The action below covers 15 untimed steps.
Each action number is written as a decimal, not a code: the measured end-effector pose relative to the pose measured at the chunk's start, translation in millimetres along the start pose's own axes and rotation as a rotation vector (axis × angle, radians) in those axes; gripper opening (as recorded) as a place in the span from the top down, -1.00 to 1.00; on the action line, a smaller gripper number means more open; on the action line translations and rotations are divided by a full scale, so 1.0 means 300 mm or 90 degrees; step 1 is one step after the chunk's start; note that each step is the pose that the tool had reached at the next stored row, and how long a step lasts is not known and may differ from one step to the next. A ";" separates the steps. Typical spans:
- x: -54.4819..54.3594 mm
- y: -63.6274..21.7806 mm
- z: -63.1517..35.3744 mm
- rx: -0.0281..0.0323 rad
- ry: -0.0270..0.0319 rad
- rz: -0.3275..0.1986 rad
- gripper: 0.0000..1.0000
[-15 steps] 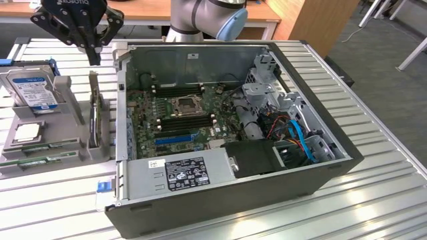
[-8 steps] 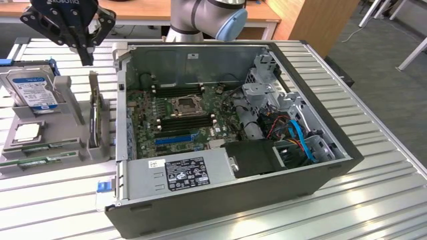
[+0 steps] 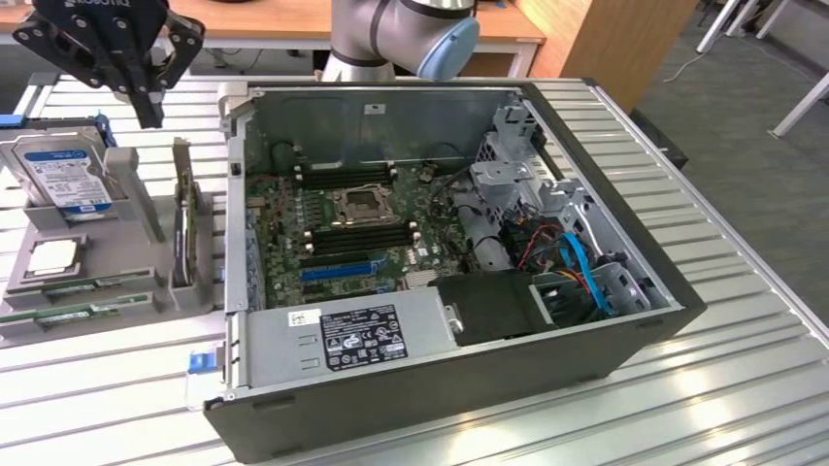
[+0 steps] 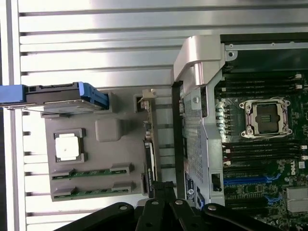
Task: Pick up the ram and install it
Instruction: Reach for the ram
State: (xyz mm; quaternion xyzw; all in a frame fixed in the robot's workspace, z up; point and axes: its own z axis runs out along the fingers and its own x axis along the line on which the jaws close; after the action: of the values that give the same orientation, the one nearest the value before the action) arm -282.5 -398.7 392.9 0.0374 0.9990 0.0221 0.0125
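Two ram sticks lie flat in slots at the near end of a grey holder tray, on the exterior view's left of the open computer case. In the wrist view they are thin green strips. My gripper hangs above the far end of the tray, near the hard drive, well away from the ram. Its black fingers are pressed together with nothing between them. On the motherboard, long black memory slots flank the CPU socket.
The tray also holds a loose CPU and a circuit card standing on edge. The case has a power supply at its near end and a drive cage with cables on the exterior view's right. All rests on a slatted metal table.
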 end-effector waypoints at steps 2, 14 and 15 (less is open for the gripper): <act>0.013 -0.001 0.000 -0.0001 -0.0001 0.000 0.80; 0.091 -0.007 -0.002 0.0000 0.0000 0.000 0.80; 0.098 -0.007 -0.002 0.0000 0.0000 0.000 0.80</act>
State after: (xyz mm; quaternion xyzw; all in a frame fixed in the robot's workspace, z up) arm -312.1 -398.7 392.8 0.0374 0.9990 0.0221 0.0125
